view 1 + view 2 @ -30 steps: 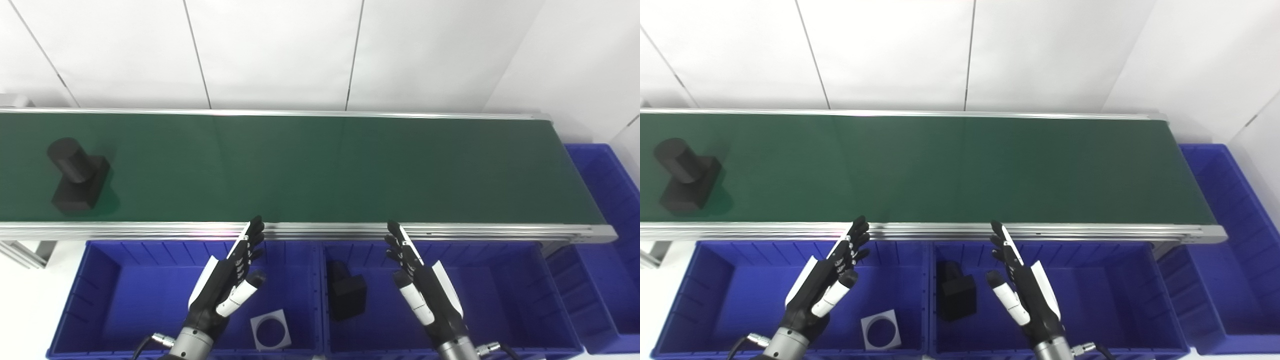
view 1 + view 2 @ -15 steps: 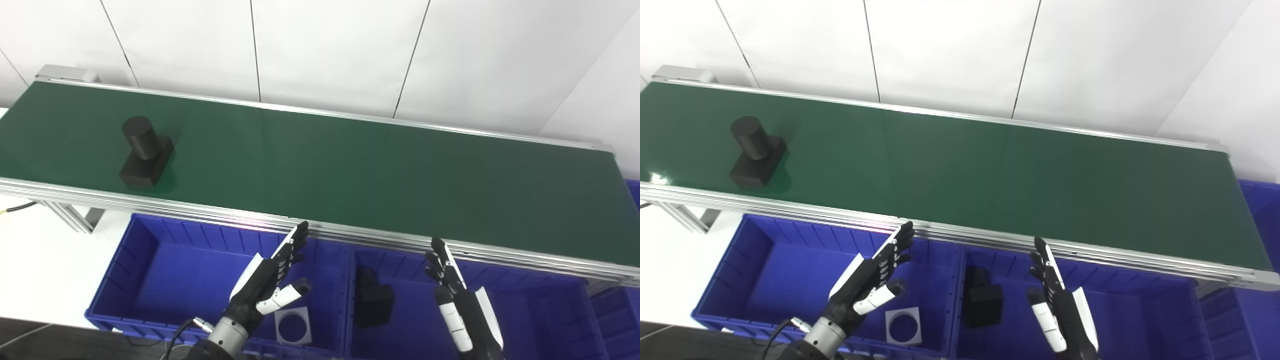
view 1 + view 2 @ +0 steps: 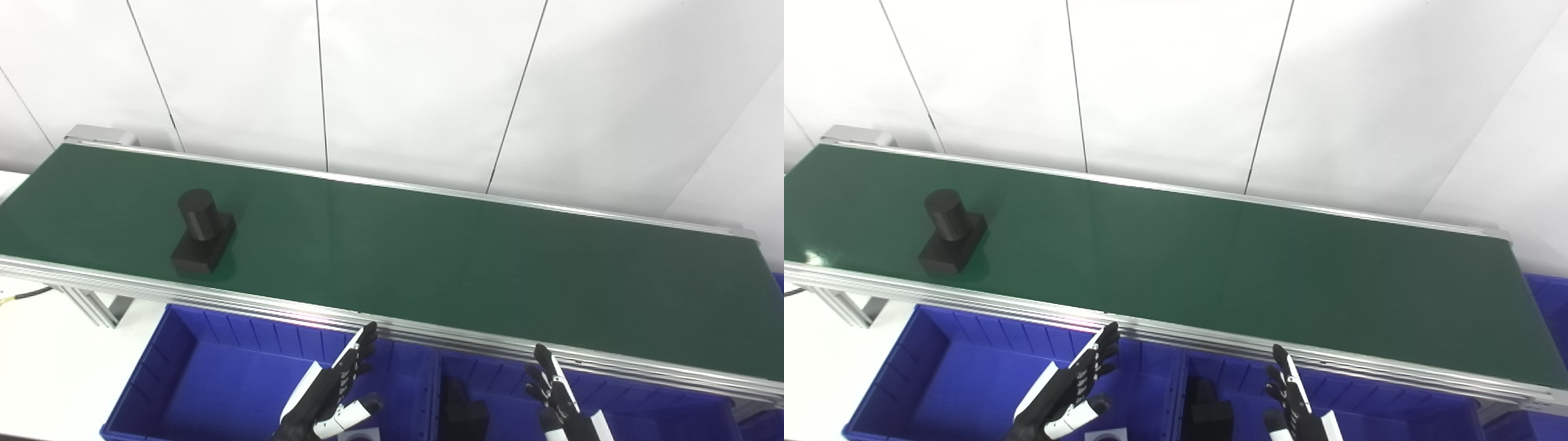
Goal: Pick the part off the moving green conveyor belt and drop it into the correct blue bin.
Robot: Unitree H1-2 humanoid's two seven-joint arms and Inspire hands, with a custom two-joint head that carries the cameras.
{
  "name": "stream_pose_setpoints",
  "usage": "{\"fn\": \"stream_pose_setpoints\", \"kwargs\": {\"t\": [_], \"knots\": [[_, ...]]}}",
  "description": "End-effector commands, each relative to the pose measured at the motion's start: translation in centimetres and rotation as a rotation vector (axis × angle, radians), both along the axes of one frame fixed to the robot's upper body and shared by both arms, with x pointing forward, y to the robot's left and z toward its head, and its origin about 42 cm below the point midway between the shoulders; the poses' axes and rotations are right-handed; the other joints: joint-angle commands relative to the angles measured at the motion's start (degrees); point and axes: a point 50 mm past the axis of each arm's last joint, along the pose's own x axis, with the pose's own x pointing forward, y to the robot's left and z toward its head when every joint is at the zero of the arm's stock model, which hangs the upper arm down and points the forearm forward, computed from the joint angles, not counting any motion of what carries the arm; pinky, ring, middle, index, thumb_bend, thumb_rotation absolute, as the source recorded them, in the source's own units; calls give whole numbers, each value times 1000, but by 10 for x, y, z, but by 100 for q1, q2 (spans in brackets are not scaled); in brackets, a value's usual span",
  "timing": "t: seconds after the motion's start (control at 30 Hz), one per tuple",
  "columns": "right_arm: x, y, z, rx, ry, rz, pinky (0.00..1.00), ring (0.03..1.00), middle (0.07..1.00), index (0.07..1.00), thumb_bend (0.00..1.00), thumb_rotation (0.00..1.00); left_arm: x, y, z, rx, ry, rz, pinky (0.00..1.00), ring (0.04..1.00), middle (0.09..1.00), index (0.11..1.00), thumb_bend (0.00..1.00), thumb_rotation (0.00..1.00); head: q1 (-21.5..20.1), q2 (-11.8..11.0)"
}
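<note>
Black part, a cylinder on a square base, is seen lying on the green conveyor belt toward its 9 o'clock end, near the front rail. Both hands are held low at 6 o'clock, over the blue bins and well apart from it. The left hand is spread wide, fingers straight, with nothing held, above the left blue bin. The right hand is likewise opened flat and empty over the middle blue bin, where another black part is partly seen at 6 o'clock.
</note>
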Motion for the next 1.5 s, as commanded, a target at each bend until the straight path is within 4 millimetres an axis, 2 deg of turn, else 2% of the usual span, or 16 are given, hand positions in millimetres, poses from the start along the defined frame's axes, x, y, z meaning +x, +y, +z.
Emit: {"fn": "stream_pose_setpoints", "kwargs": {"t": [0.0, 0.13, 0.53, 0.9, 1.47], "knots": [[2, 0, 8, 24, -75, 10, 903, 961, 998, 1000, 542, 966, 5, -3, 8, -30, -74, 2, 937, 980, 1000, 991, 864, 745, 19, -52], [3, 0, 6, 31, -75, 13, 916, 966, 1000, 1000, 538, 958, 6, -5, 7, -43, -70, 9, 931, 976, 998, 985, 871, 721, 93, -159], [4, -5, 4, 32, -73, 9, 913, 959, 1000, 1000, 509, 970, 7, -9, 5, -50, -74, 5, 914, 975, 997, 975, 875, 697, 407, -254], [3, -7, 4, 27, -64, 8, 946, 986, 1000, 1000, 455, 990, 8, -11, 6, -57, -72, -2, 916, 979, 1000, 968, 884, 670, 439, -241], [4, -9, 3, 37, -58, 2, 967, 994, 1000, 1000, 467, 994, 10, -14, 6, -61, -66, 0, 918, 982, 1000, 970, 889, 687, 481, -251]]}}
